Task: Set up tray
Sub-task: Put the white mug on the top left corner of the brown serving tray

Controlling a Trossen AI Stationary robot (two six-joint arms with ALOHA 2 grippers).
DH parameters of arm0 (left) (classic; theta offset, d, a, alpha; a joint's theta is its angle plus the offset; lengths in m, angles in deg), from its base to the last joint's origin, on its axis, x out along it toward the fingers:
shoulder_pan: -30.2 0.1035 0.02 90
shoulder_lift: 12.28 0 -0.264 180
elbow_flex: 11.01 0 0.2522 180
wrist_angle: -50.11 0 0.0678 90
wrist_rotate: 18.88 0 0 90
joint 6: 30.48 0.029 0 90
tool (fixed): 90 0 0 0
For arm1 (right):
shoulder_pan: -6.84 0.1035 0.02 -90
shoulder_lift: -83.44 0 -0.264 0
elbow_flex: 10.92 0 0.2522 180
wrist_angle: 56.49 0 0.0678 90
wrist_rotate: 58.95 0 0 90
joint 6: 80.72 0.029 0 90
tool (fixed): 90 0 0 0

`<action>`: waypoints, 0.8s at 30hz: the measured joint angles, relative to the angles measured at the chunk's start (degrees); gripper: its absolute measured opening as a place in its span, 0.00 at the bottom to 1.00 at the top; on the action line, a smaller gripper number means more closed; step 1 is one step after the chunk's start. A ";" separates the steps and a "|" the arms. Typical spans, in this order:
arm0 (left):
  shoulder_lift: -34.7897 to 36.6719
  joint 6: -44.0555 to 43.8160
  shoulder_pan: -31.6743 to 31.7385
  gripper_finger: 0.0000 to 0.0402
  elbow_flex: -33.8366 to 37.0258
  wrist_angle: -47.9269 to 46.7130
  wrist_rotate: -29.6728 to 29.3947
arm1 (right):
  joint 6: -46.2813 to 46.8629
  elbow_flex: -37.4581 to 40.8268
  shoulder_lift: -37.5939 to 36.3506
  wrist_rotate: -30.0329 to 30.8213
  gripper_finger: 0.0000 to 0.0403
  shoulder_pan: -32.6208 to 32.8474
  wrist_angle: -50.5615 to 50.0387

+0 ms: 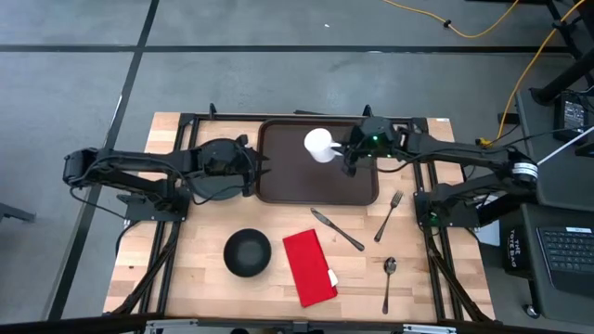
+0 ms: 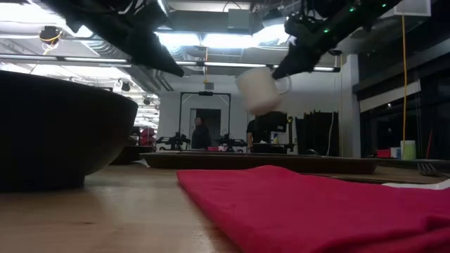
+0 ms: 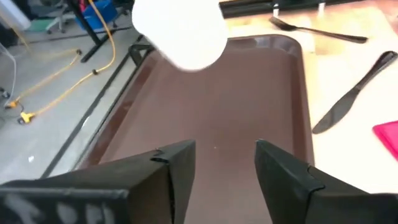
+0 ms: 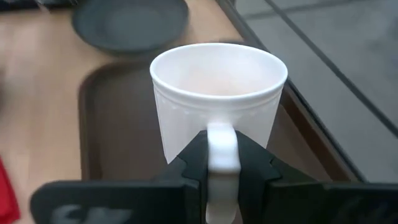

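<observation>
The dark brown tray point(image 1: 316, 184) lies at the table's far middle, its floor bare. My right gripper point(image 1: 349, 154) is shut on a white mug point(image 1: 319, 144) and hangs over the tray's far right part. In the low view the mug point(image 2: 259, 89) floats above the tray point(image 2: 267, 162). My left gripper point(image 1: 263, 172) is open and touches nothing. It hovers at the tray's left end, fingers pointing along the tray point(image 3: 242, 106) toward the mug point(image 3: 180, 31). My right gripper pinches the mug's handle point(image 4: 222, 149) between its two fingers point(image 4: 189, 165), one on each side of the loop. It comes from the table's right, slanting slightly down. The mug is lifted clear of the tray point(image 4: 118, 124), slightly tilted, its mouth point(image 4: 217, 65) facing up.
A black plate point(image 4: 130, 22) lies left of the tray, under my left arm. Nearer on the wood are a black bowl point(image 1: 247, 252), a red napkin point(image 1: 309, 267), a knife point(image 1: 336, 229), a fork point(image 1: 388, 215) and a spoon point(image 1: 389, 283).
</observation>
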 joint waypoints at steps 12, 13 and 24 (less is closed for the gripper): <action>-1.92 3.95 -1.44 0.39 -11.66 -15.78 -5.69 | -4.92 0.00 10.25 -7.62 0.14 0.00 15.19; -2.55 4.41 -1.44 0.39 -12.64 -16.78 -5.68 | -4.77 0.00 10.47 -7.63 0.14 0.00 15.55; -12.93 11.99 -1.53 0.39 -22.51 -23.28 -5.53 | -4.60 0.00 11.41 -12.53 0.14 1.65 21.02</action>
